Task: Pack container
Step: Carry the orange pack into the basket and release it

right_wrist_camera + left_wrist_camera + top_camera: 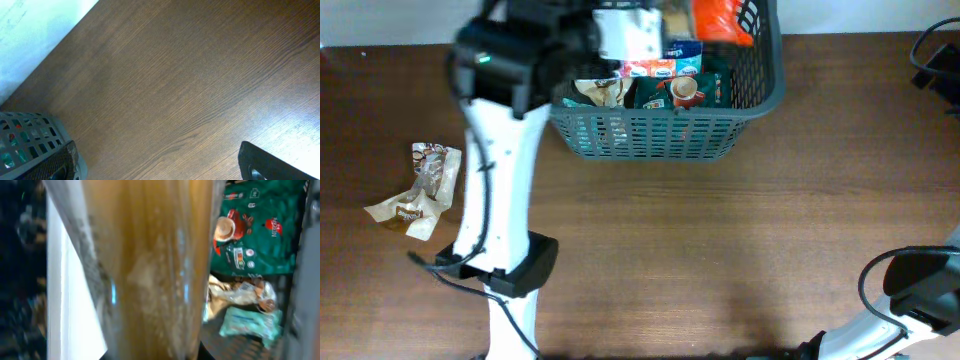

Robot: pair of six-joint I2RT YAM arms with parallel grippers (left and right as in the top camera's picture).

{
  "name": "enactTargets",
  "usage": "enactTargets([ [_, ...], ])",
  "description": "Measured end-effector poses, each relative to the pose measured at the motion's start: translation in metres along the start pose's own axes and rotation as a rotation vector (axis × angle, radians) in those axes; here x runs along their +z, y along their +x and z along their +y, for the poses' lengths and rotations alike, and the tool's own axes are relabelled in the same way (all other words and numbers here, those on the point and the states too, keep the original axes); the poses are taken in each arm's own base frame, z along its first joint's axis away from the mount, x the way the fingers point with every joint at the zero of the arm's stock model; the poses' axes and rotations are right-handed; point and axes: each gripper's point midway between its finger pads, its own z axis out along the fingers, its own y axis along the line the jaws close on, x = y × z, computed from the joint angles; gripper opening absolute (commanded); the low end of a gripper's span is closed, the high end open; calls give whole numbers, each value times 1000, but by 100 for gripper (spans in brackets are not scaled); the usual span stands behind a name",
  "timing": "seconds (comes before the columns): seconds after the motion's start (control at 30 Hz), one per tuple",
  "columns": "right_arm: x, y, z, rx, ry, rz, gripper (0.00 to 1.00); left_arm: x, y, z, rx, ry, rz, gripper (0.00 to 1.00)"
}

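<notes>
Overhead: container (pixel 650 135) is sitting at the far middle of the counter (pixel 720 250), with packets already lying inside it: green coffee packet (pixel 680 92) and red-and-white carton (pixel 660 68). An orange and tan packet (pixel 600 92) is held above them by the left pincer.

Left arm (pixel 500 200) is reaching over the container's left end. Left pincer (pixel 625 40) is hanging above the interior, closed almost fully. Left wrist view: blurred glossy brown sheet (pixel 150 270) is filling most of the frame close to the lens; it is the packet being gripped. A pale teal packet (pixel 250 322) is showing beside the green one.

Crumpled snack wrappers (pixel 415 190) are lying on the counter left of that arm, well apart from the container.

Right arm (pixel 910 290) is sitting at the near right corner. Right pincer (pixel 160 167) is standing wide apart, its 2 fingers gripping nothing, with 1 corner of the container at the frame edge.
</notes>
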Motion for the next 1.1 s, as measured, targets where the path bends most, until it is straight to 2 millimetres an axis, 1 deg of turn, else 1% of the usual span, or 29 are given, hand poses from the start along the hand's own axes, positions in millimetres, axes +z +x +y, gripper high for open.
enactTargets([
  [0.1,0,0,0,0,0,0,99,33,-1,-3,50,12,11,2],
  [0.2,0,0,0,0,0,0,99,72,12,-10,64,27,41,2],
  [0.27,0,0,0,0,0,0,99,98,22,-19,67,46,62,2],
  [0.33,0,0,0,0,0,0,99,121,31,-34,67,87,81,2],
  [0.4,0,0,0,0,0,0,99,142,42,-57,63,150,105,2],
  [0.5,0,0,0,0,0,0,99,168,55,-86,56,230,136,2],
  [0.6,0,0,0,0,0,0,99,187,63,-98,29,248,164,2],
  [0.63,0,0,0,0,0,0,99,192,66,-101,18,251,175,11],
  [0.67,0,0,0,0,0,0,99,195,69,-103,8,255,188,26],
  [0.7,0,0,0,0,0,0,99,197,71,-105,-1,258,196,37],
  [0.77,0,0,0,0,0,0,99,198,72,-105,-21,254,208,53],
  [0.83,0,0,0,0,0,0,99,198,73,-98,-42,223,220,67],
  [0.93,0,0,0,0,0,0,99,193,76,-83,-99,166,257,94],
  [1.0,0,0,0,0,0,0,99,187,77,-74,-163,129,280,96],
  [1.07,0,0,0,0,0,0,99,173,78,-64,-227,94,296,96],
  [1.1,0,0,0,0,0,0,99,163,77,-58,-253,76,299,96],
])
